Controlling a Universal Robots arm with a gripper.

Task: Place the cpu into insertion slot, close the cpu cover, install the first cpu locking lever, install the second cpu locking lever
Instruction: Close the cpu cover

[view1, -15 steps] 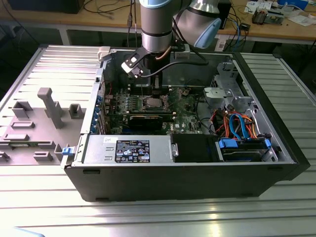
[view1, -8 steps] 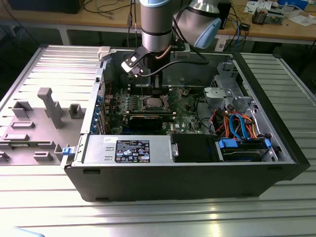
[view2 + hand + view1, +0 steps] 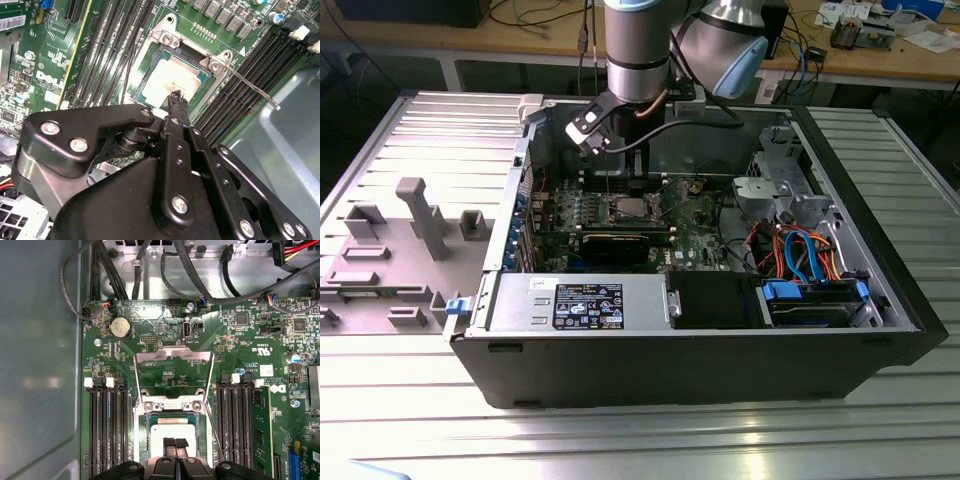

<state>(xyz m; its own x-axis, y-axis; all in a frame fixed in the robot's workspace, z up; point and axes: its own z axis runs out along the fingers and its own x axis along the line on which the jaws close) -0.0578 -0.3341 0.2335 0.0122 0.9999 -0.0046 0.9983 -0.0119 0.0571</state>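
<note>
The cpu (image 3: 172, 432), a pale silvery square, lies flat in the insertion slot (image 3: 142, 440) on the green motherboard; I also see the cpu (image 3: 172, 80) in the second wrist view and small in the exterior view (image 3: 626, 209). The cpu cover (image 3: 172, 357) is swung open, its silver frame tilted back from its hinge, with the board visible through its window. My gripper (image 3: 175, 444) hangs just above the chip's near edge, fingertips (image 3: 176, 97) pressed together with nothing between them. One locking lever (image 3: 250, 89) sticks out unlatched beside the socket, and a second thin rod (image 3: 129, 65) stands on the other side.
Black memory slots (image 3: 105, 430) flank the socket on both sides. Cables (image 3: 125, 270) run along the case wall behind the board. In the exterior view, the open case (image 3: 880, 290) holds a power supply (image 3: 585, 305) and drive bay with blue and orange wires (image 3: 800, 250). Grey fixtures (image 3: 420, 215) stand at that view's left.
</note>
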